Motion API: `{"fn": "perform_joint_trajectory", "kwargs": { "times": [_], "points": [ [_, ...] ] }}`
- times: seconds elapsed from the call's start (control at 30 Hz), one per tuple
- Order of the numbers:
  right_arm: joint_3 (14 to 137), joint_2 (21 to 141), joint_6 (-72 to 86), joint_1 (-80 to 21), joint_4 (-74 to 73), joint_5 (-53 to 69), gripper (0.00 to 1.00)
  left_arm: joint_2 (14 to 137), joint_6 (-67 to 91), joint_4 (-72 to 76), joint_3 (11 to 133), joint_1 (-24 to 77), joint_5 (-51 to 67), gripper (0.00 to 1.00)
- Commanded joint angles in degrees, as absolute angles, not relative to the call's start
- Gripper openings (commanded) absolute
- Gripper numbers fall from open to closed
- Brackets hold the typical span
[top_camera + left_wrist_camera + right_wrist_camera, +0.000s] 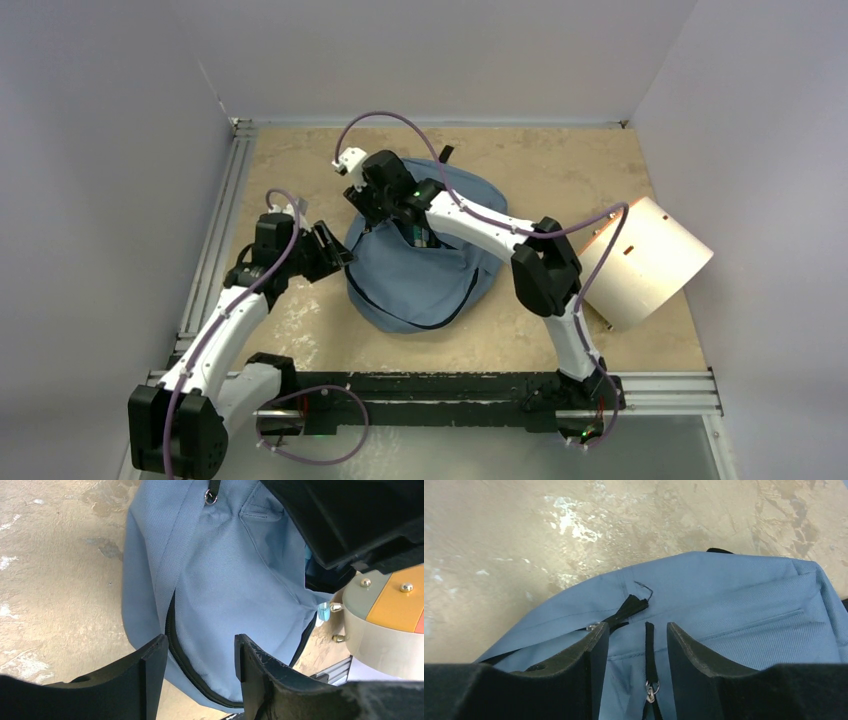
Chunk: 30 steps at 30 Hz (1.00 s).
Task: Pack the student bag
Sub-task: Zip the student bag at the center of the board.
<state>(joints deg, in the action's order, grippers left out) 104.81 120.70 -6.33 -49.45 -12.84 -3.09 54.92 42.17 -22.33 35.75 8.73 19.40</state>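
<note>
The slate-blue student bag (425, 280) lies flat in the middle of the table. My left gripper (343, 255) is open at the bag's left edge. In the left wrist view the gripper (200, 647) has its jaws apart over the blue fabric (230, 580) and a black zipper line (172, 645), gripping nothing. My right gripper (366, 197) is over the bag's far left end. In the right wrist view the gripper (638, 635) is open, its jaws either side of a black zipper pull strap (649, 647) without touching it. A second black pull (629, 607) lies just beyond.
A beige folder (645, 262) lies to the right of the bag, under the right arm's cable; it also shows in the left wrist view (387, 622) with brass studs. The bag's opening (312, 577) gapes dark. Grey walls enclose the table and a metal rail (215, 240) runs along its left.
</note>
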Motion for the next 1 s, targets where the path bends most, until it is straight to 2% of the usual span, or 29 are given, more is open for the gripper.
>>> {"fn": "perform_joint_trajectory", "kwargs": {
  "times": [0.0,0.23,0.83,0.97],
  "points": [
    [109.1,122.0,-9.5,-49.9,-15.5,-9.0,0.5,53.6,43.9,-21.1,35.4,8.3,20.6,0.5],
    [109.9,122.6,-10.8,-50.5,-16.9,-12.1,0.52,53.7,44.5,-20.6,35.0,8.3,20.9,0.5],
    [113.1,126.7,-12.2,-51.4,-20.3,-12.9,0.49,53.9,44.8,-20.1,34.7,8.3,21.4,0.5],
    [113.4,127.3,-12.3,-51.5,-20.3,-14.1,0.46,54.0,44.8,-20.1,34.6,8.3,21.4,0.5]
  ]
}}
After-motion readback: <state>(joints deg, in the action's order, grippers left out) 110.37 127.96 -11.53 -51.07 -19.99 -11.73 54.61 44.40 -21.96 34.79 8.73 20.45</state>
